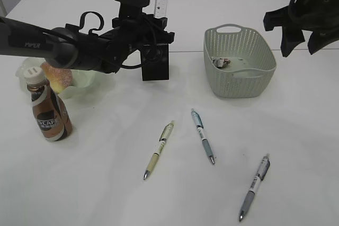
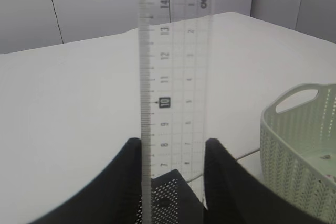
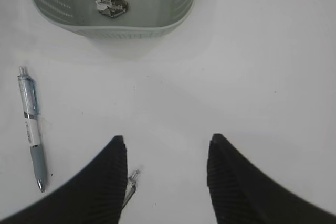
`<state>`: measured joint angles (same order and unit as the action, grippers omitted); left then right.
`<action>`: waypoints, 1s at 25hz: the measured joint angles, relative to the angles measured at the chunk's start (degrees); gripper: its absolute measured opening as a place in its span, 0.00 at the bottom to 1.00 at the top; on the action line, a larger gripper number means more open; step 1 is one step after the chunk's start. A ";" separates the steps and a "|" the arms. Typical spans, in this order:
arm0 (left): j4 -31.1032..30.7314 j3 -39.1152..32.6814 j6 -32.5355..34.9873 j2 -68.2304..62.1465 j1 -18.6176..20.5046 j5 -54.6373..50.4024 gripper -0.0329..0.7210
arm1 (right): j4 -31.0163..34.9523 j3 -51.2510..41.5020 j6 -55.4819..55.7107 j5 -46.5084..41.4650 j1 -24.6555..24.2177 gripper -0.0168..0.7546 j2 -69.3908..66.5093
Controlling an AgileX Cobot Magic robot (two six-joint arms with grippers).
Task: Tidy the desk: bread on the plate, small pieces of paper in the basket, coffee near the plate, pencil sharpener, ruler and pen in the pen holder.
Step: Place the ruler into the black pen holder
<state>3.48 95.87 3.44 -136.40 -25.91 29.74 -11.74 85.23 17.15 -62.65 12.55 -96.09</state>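
1. Three pens lie apart on the near half of the white counter (image 1: 106, 183): a grey pen (image 1: 254, 187) nearest at the right, a cream pen (image 1: 159, 149) left of centre, and a blue-green pen (image 1: 203, 136) between them, slightly farther back.
2. At the left, the coffee (image 1: 48, 109) stands upright (white cap on), just in front of the plate (image 1: 79, 84).
3. The bread (image 1: 57, 76) rests on the plate, partly hidden by the bottle and the left arm.
4. The pen holder (image 1: 155, 63) stands near the centre, beyond the pens.
5. The left end effector (image 2: 173, 156) pinches the ruler (image 2: 173, 66) between its fingers, holding it upright with its lower end at the holder's mouth; whether it is inside is hard to tell.
6. To the right sits the basket (image 1: 259, 70), with small pieces of paper (image 3: 110, 2) crumpled on its floor.
7. The right end effector (image 3: 167, 150) hangs over bare counter on the near side of the basket, fingers spread and gripping nothing.
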 joint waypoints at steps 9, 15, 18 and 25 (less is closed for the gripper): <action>0.01 0.00 0.00 0.00 0.00 0.00 0.40 | 0.00 0.00 0.09 -1.09 0.00 0.50 0.00; 0.01 0.00 0.00 0.00 0.00 0.00 0.40 | 0.00 0.00 0.09 -1.22 0.00 0.50 0.00; 0.01 0.00 0.00 0.00 0.00 0.00 0.40 | 0.00 0.00 0.09 -1.35 0.00 0.50 0.00; 0.01 0.00 0.00 0.00 0.00 -1.59 0.40 | 0.00 0.00 0.09 -2.27 0.00 0.50 0.00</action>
<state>3.49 95.87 3.44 -136.40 -25.91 28.15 -11.74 85.23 17.24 -64.92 12.55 -96.09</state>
